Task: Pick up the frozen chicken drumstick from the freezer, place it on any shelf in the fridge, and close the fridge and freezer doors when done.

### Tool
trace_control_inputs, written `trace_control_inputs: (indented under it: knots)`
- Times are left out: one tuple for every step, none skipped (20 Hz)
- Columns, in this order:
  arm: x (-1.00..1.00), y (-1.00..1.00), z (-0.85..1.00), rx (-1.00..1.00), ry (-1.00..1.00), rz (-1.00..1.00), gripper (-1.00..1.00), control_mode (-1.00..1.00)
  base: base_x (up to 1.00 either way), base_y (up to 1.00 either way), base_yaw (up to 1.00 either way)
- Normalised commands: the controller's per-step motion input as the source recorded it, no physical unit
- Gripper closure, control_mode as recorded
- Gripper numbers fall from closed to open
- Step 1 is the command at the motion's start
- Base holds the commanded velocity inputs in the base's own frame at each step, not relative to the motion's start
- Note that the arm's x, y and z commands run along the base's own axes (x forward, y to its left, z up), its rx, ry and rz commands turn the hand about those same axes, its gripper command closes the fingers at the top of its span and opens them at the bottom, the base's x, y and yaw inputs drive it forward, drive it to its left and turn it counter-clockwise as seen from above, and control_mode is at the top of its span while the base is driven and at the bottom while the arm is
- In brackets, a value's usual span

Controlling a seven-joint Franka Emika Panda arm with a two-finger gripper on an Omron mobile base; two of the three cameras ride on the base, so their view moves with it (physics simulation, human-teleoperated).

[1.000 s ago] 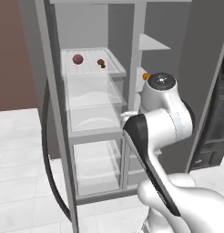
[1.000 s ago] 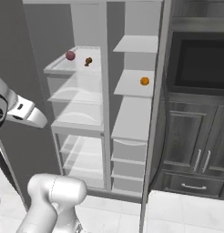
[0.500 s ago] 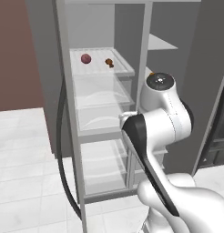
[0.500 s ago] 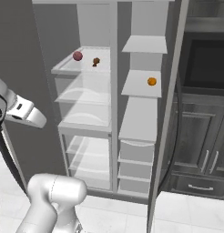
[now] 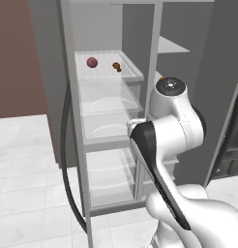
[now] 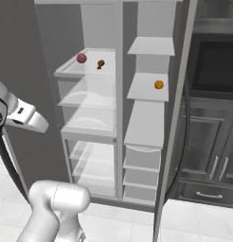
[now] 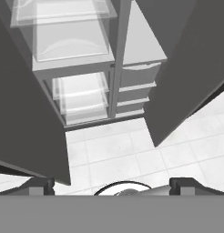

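Left base view: The fridge (image 5: 111,140) stands open, its clear compartments stacked behind the white arm. The frozen chicken drumstick (image 5: 116,66) lies on the top clear shelf (image 5: 133,72), at 3 o'clock from a dark-red ball (image 5: 92,62) and well apart from it. A small orange thing (image 5: 162,78) shows just at the top of the arm's upper joint. A fridge door (image 5: 51,82) stands open at 9 o'clock, edge-on, with its dark curved handle (image 5: 66,160) below. The floor (image 5: 24,179) is pale tile; a brown wall (image 5: 14,58) lies at 10 o'clock.

Right base view: This view shows the freezer (image 6: 147,118) in full, with opaque grey shelves and drawer fronts. The orange thing rests on the second grey shelf. The drumstick and the ball lie on the top clear shelf at 11 o'clock. The freezer door (image 6: 177,118) stands open edge-on. Dark cabinets (image 6: 210,142) stand at 3 o'clock.

Hand view: The camera looks down on the lower clear drawers, the grey drawer fronts and the tiled floor, between both open doors. The hand (image 7: 114,186) has its fingertips (image 7: 38,185) spread wide at the bottom edge, holding and touching nothing.
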Motion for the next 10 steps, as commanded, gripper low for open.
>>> trace_control_inputs:
  knots:
    - [-0.48, 0.00, 0.00, 0.00, -0.02, -0.01, -1.00, -1.00, 0.00, 0.00, 0.00]
    - [-0.52, 0.00, 0.04, 0.00, -0.07, 0.00, -1.00, -1.00, 0.00, 0.00, 0.00]
    - [-0.56, 0.00, 0.02, 0.00, -0.09, 0.00, -1.00, -1.00, 0.00, 0.00, 0.00]
    - [-0.58, 0.02, 0.02, 0.00, -0.10, 0.00, -1.00, -1.00, 0.00, 0.00, 0.00]
    - [-0.52, 0.08, 0.06, 0.00, -0.10, 0.00, -1.00, -1.00, 0.00, 0.00, 0.00]
    - [-0.50, 0.08, 0.04, 0.00, -0.11, 0.00, -1.00, -1.00, 0.00, 0.00, 0.00]
    - [-0.59, 0.15, 0.00, 0.00, -0.12, 0.00, -1.00, -1.00, 0.00, 0.00, 0.00]
    - [-0.70, 0.19, 0.00, 0.00, -0.13, 0.00, -1.00, -1.00, 0.00, 0.00, 0.00]
    - [-0.81, 0.46, 0.00, 0.00, -0.15, 0.00, -1.00, -1.00, 0.00, 0.00, 0.00]
    - [-0.75, 0.81, 0.00, -0.03, -0.15, 0.00, -1.00, -1.00, 0.00, 0.00, 0.00]
